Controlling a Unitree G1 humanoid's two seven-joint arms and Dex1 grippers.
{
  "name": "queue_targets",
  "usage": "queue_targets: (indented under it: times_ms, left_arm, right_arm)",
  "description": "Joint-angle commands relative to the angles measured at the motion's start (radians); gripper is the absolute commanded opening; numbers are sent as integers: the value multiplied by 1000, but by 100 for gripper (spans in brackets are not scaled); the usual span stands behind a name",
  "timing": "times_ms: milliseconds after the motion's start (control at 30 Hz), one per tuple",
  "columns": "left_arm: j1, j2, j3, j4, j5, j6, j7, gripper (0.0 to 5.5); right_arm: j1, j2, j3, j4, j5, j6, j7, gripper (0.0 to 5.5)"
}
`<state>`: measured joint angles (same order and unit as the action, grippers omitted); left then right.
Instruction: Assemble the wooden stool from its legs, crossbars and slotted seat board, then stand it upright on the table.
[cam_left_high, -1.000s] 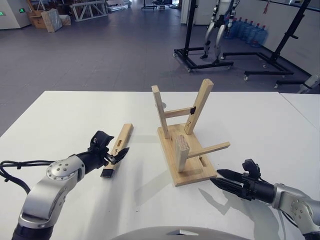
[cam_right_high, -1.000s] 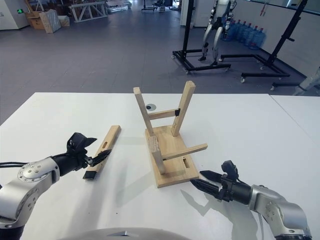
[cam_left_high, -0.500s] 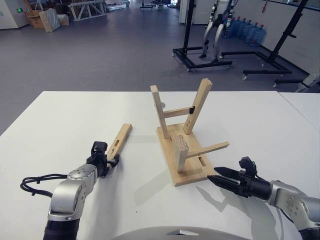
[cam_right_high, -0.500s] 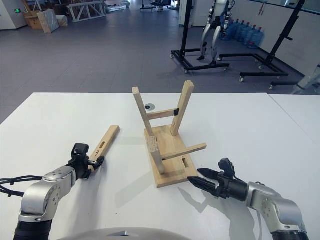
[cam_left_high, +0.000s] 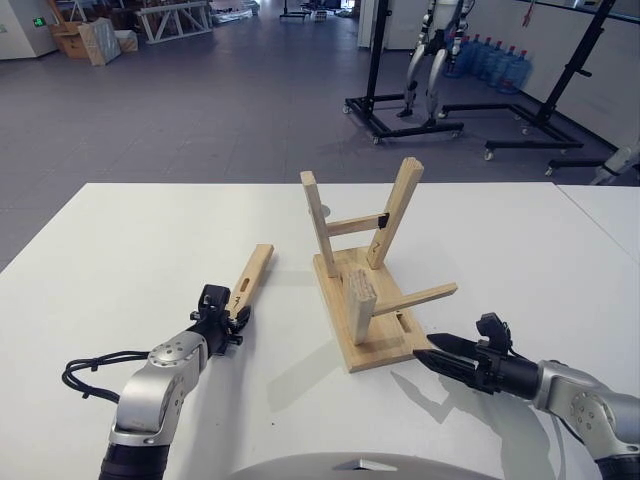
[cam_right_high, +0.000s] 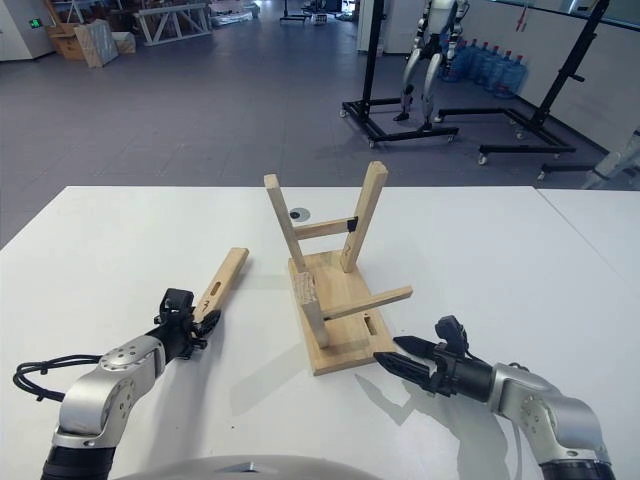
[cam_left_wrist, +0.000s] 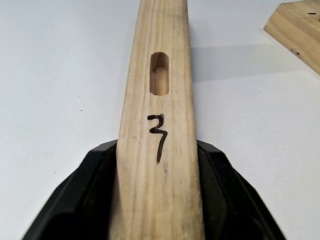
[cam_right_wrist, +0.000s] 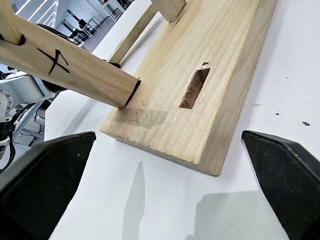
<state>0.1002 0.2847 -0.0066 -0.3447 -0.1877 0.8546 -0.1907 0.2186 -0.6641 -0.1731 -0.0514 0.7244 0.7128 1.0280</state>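
Our half-built stool (cam_left_high: 362, 300) sits upside down on the table (cam_left_high: 120, 230), seat board (cam_left_high: 390, 345) flat. The loose leg (cam_left_high: 250, 280) lies to its left, its near end hidden in our left gripper (cam_left_high: 226, 320), which is clamped on it. Our right gripper (cam_left_high: 425, 356) gapes empty by the board's near corner.

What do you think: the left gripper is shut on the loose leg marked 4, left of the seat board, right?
Wrong mark: the left wrist view shows 3. The left gripper is shut on the loose leg marked 3, left of the seat board.
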Motion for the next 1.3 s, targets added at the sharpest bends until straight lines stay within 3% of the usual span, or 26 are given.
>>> queue_targets:
  times_ms: [33,133,267,400,467,567,667,800,967,1300]
  left_arm:
    - [18,11,48,8,-12,25,-2,205]
    - [-56,64,199,-76,-85,33,-42,205]
    - [-347,200,455,-115,-265,47,-112,205]
    - [-623,224,571,-124,-591,120,-166,205]
    - [-718,171,600,-100,-788,155,-129,204]
    - [-789,84,551,-60,-987,168,-68,204]
    - [-803,-4,446,-7,-1123,183,-27,204]
    - [-761,-67,307,3,-1282,215,8,204]
    - [-712,-55,229,-27,-1381,195,61,204]
    - [-635,15,168,-52,-1375,142,43,204]
  right_arm:
    - [1,1,10,4,-17,18,-17,540]
    - [-16,-10,-18,29,-10,11,-11,540]
    - [-96,-57,-182,118,63,33,-13,540]
    - [-345,-160,-408,232,253,160,-66,540]
    - [-534,-164,-422,218,357,240,-140,540]
    - [-792,-58,-356,147,519,331,-278,540]
    - [-1024,123,-242,85,676,375,-467,540]
    - [-1248,321,-151,187,793,382,-638,540]
    - [-1277,390,-130,194,827,378,-722,540]
    - [-1239,362,-138,180,848,383,-721,540]
